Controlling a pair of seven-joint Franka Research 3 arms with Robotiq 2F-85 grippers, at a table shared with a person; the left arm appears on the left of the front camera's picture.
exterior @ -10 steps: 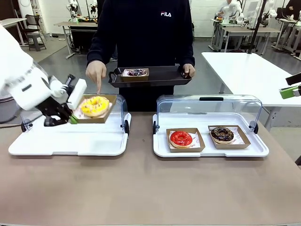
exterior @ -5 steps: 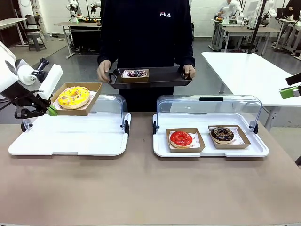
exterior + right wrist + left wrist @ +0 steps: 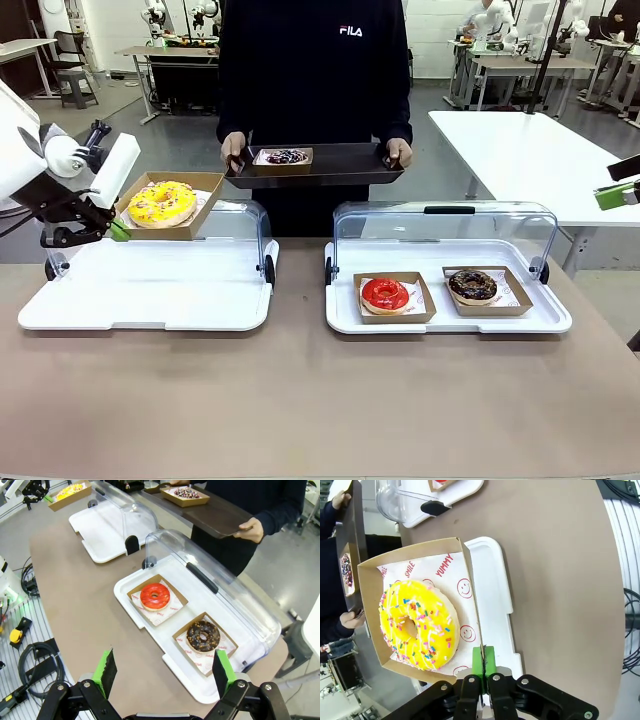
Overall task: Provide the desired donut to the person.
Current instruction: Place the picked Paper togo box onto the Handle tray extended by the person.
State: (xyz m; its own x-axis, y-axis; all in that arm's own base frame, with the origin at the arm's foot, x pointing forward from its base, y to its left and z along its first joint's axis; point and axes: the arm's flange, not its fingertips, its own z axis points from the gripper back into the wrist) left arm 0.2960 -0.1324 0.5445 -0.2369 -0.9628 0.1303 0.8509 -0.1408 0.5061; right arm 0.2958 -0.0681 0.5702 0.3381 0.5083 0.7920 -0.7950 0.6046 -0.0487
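Brown tabletop (image 3: 300, 400) separates the robot from the person (image 3: 310, 80), who holds a dark rectangular serving tray (image 3: 350, 168). Left of that tray and slightly lower, the left gripper (image 3: 116, 231) is clenched on a brown cardboard box (image 3: 170, 234) holding the yellow sprinkled donut (image 3: 162, 203). The box extends from the gripper toward the tray, so the left arm is the nearer one. From the left wrist, green pads (image 3: 490, 660) pinch the box wall. The right wrist view has the right gripper (image 3: 162, 667) spread wide and empty, well away from the tray.

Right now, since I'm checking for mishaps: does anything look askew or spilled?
Nothing spilled. The yellow donut's box hangs pinched by one edge in the left gripper, slightly tilted above the open left case.
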